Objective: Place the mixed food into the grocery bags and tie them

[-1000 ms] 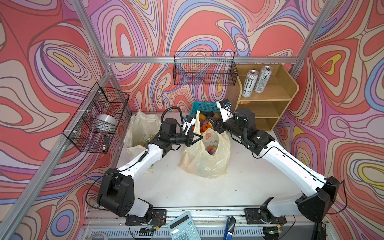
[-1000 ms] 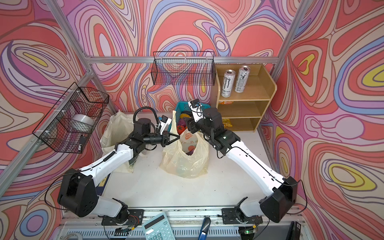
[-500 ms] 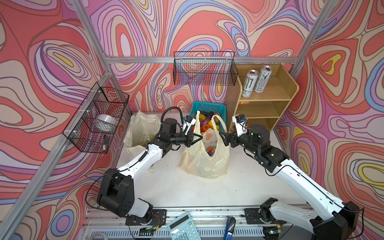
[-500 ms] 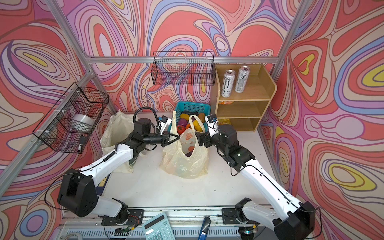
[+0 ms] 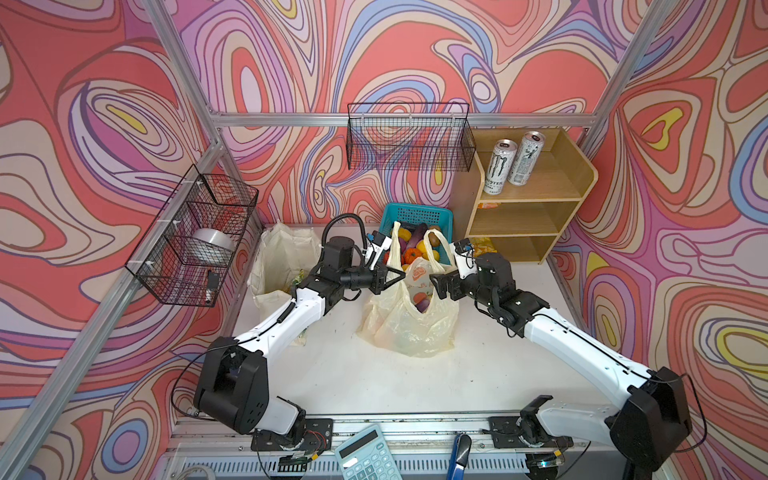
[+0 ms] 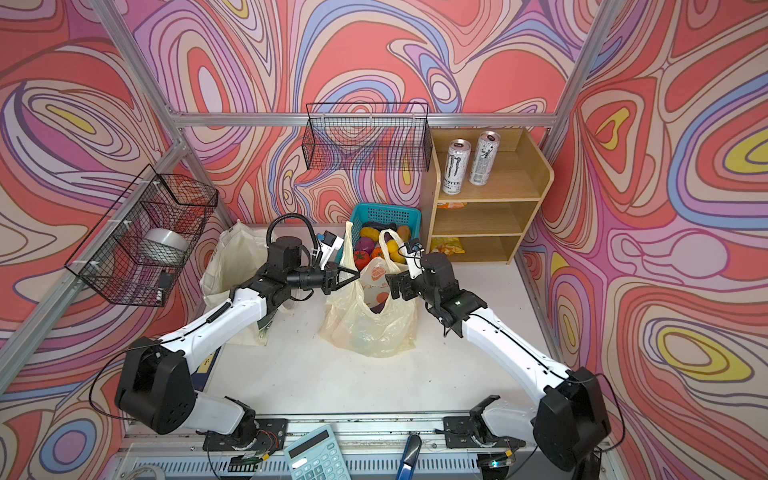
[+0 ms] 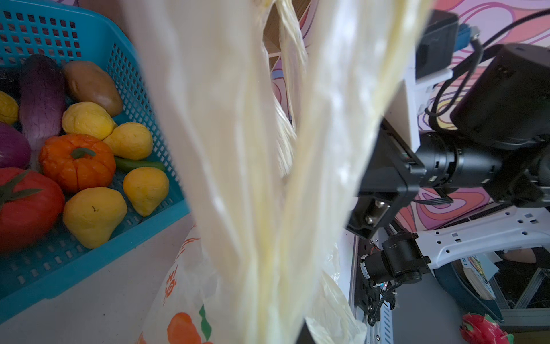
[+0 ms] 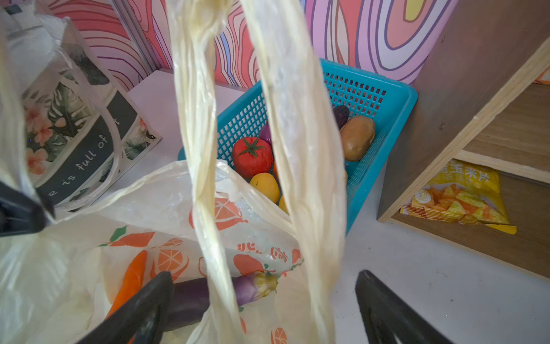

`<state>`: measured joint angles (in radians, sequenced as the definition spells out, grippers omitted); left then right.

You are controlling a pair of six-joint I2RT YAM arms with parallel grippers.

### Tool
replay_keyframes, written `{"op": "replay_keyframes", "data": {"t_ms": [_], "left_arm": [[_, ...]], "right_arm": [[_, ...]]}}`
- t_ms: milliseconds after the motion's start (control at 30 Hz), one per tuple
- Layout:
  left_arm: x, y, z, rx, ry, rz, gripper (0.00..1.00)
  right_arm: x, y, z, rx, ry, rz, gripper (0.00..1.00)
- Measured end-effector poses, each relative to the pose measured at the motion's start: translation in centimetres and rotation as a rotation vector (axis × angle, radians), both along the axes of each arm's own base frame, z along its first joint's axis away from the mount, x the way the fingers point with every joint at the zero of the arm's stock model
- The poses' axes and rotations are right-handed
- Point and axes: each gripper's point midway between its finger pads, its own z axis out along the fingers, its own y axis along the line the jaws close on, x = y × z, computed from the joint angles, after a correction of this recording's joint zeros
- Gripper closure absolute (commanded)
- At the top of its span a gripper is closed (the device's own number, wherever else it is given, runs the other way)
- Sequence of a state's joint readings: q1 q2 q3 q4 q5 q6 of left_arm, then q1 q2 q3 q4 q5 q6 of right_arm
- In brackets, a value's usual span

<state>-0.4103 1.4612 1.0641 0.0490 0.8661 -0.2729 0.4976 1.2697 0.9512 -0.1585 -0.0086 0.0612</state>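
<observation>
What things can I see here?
plastic bag: one, pale yellow, table middle.
canvas tote: one, cream, back left.
basket: one, teal, behind plastic bag.
toy food: several, mixed colours, in basket.
shelf: one, wooden, back right.
drink cans: two, silver-white, top shelf.
snack packet: one, yellow, bottom shelf.
wire baskets: two, black, on walls.
calculator: one, pale blue, front edge.
left tool: one, black, shut on plastic bag.
right tool: one, black, open by bag handle.

Bright, even light in here, looks like it comes from overhead, so only faint soft shadows land on the white table [image 5: 374, 386]. Both top views are sharp but bend the aluminium posts [image 5: 180, 54] out toward the edges. Wrist cams are rougher: handles of the plastic bag [image 7: 253, 149] sit right at the lens and go mushy, while the teal basket [image 7: 143, 89] behind is crisp.
</observation>
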Motion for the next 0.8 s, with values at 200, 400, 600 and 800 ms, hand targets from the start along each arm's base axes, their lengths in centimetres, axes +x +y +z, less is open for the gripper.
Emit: {"op": "replay_keyframes", "data": {"t_ms": [200,400,600,800], "left_arm": [[0.1,0.1,-0.1,0.005,0.001,0.006,0.98],[1.0,1.5,0.3,0.045,-0.029,0.131,0.74],[1.4,3.0,0.4,0.096,-0.032,0.233,0.99],[1.7,2.2,0.3,0.126,-0.008,0.176,1.00]], "right_arm": [[1.4,0.4,0.2,-0.013,-0.023,-0.008,0.67],[1.6,0.5,2.1,-0.003,-0.065,-0.004,1.00],[0.5,1.4,2.4,-0.010,-0.065,0.085,1.00],[-1.1,3.1,2.9,-0.018,-0.050,0.232,1.00]]}}
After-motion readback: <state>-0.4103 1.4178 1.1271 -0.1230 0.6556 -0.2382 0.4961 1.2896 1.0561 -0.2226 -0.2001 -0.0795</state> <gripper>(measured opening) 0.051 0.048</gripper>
